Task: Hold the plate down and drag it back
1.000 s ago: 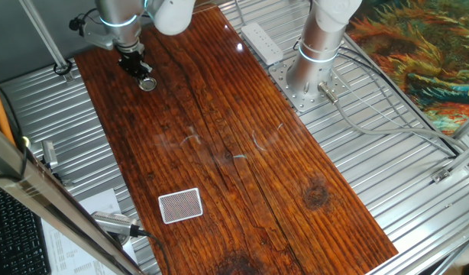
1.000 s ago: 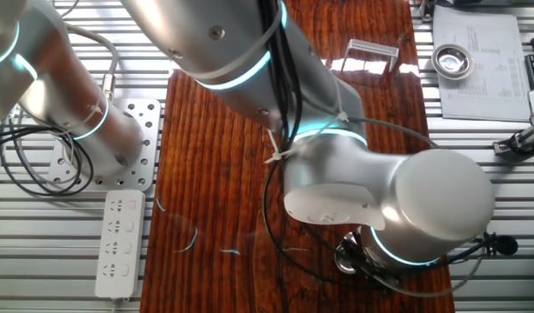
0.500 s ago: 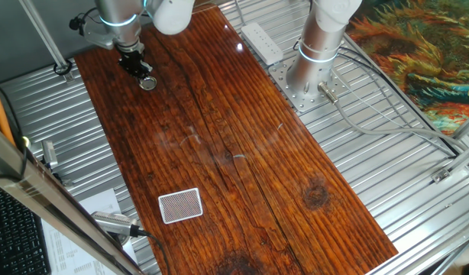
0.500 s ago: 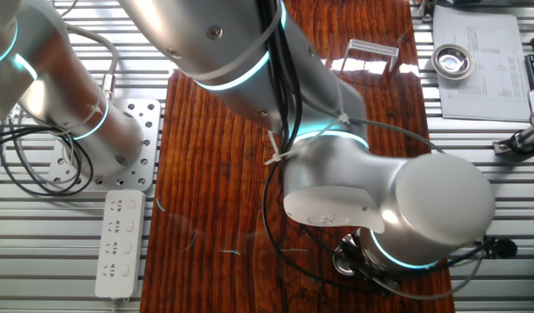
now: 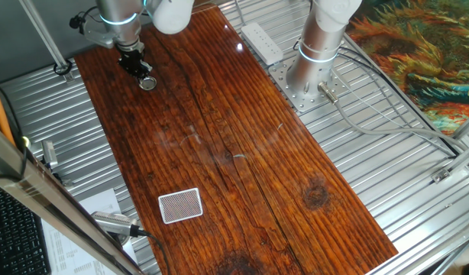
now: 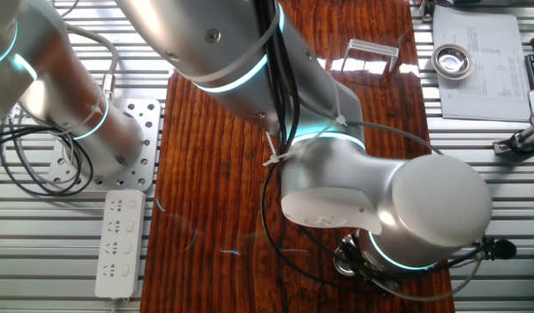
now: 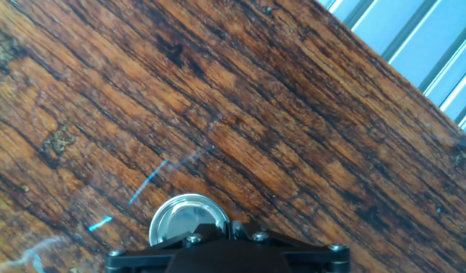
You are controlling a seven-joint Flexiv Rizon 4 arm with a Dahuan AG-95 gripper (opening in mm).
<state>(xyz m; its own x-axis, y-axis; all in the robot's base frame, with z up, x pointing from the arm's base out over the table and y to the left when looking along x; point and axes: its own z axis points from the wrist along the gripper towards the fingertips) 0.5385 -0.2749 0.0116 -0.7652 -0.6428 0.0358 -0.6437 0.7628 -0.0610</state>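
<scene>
Almost nothing has shifted over the last second: in one fixed view the arm (image 5: pixel 135 15), the end effector (image 5: pixel 137 67) and the plate (image 5: pixel 147 84) are found where they were, at the far left corner of the desk (image 5: pixel 242 176); in the other fixed view only a slight creep of the large wrist housing (image 6: pixel 397 217) is noticed. From this it is judged that the plate is being pressed rather than dragged, and that the pull back has hardly begun.

The desk is a long, glossy board of dark red-brown wood with strong grain, on which lamp glare and faint streaks are reflected. It is laid on a ribbed metal bench (image 5: pixel 387 153), to which the arm's base (image 5: pixel 318 53) is bolted; a white power strip (image 5: pixel 263 42) lies near it. A small white mesh rack rests well apart from the plate, near the opposite end.

In the hand view the plate (image 7: pixel 187 221) is seen just ahead of the end effector's dark body (image 7: pixel 225 250), partly covered by it. The fingers are pressed together.
</scene>
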